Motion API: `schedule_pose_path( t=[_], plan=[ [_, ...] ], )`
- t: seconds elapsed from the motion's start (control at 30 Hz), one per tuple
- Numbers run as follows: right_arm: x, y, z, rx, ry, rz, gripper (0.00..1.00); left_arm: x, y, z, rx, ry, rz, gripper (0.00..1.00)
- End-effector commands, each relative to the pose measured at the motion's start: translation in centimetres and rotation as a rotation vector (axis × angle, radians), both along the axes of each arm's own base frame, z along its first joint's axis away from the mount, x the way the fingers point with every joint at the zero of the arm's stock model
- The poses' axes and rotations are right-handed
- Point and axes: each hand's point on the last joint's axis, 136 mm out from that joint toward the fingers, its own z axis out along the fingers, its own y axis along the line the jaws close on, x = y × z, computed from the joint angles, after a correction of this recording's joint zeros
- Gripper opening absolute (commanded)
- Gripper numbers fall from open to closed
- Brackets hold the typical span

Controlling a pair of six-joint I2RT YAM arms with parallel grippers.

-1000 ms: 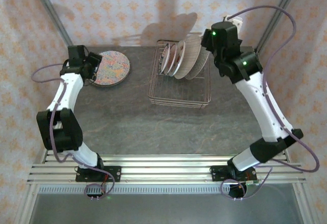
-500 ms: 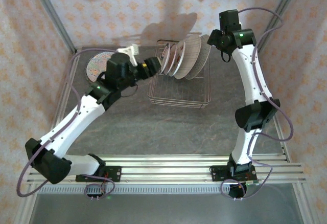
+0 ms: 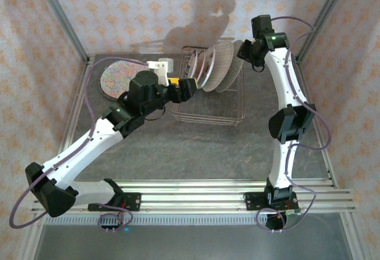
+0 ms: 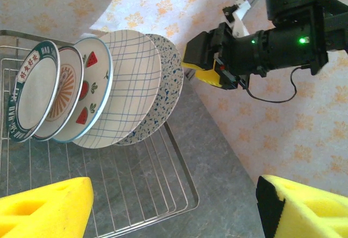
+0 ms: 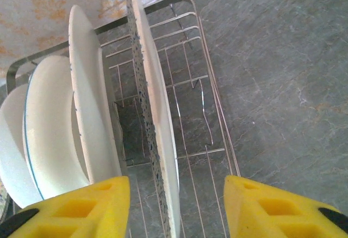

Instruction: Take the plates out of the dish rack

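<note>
The dish rack [image 3: 208, 117] holds several plates [image 3: 209, 67] on edge. In the left wrist view they stand in a row: a green-rimmed one [image 4: 33, 98], an orange sunburst one, a watermelon one [image 4: 89, 94], a plaid one [image 4: 129, 86] and a speckled one [image 4: 167, 86]. My right gripper [image 3: 240, 52] reaches in from the rack's far right side. It is open [image 5: 176, 208], its yellow pads either side of the speckled plate's rim [image 5: 157, 129] without touching it. My left gripper [image 3: 190, 87] hovers at the rack's left side, open [image 4: 174, 211] and holding nothing. Another plate [image 3: 122, 77] lies flat on the table, far left.
The rack's near half [image 4: 197, 197] is bare wire with upright tines [image 5: 204, 107]. Grey table surface [image 3: 196, 153] stretches in front of the rack. Patterned walls close in behind and at both sides. The right gripper's yellow pad [image 4: 206, 75] shows beside the speckled plate.
My left arm swung from the flat plate at the far left over to the rack. My right gripper came down over the speckled plate and its jaws narrowed.
</note>
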Motion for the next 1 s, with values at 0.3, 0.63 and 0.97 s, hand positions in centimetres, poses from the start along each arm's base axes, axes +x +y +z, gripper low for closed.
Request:
schedule_pose_path(
  t=[0.3, 0.63, 0.97],
  plan=[
    [0.8, 0.3, -1.7, 0.018, 0.041, 0.014, 0.34, -0.8, 0.7, 4.1, 0.038, -0.142, 0.009, 0.82],
    [1.6, 0.8, -2.8, 0.039, 0.051, 0.023, 0.27, -0.5, 2.4, 6.7, -0.035, -0.244, 0.117, 0.89],
    [2.1, 1.2, -3.2, 0.057, 0.048, 0.029, 0.18, 0.1, 3.3, 7.3, -0.058, -0.267, 0.182, 0.90]
  ],
)
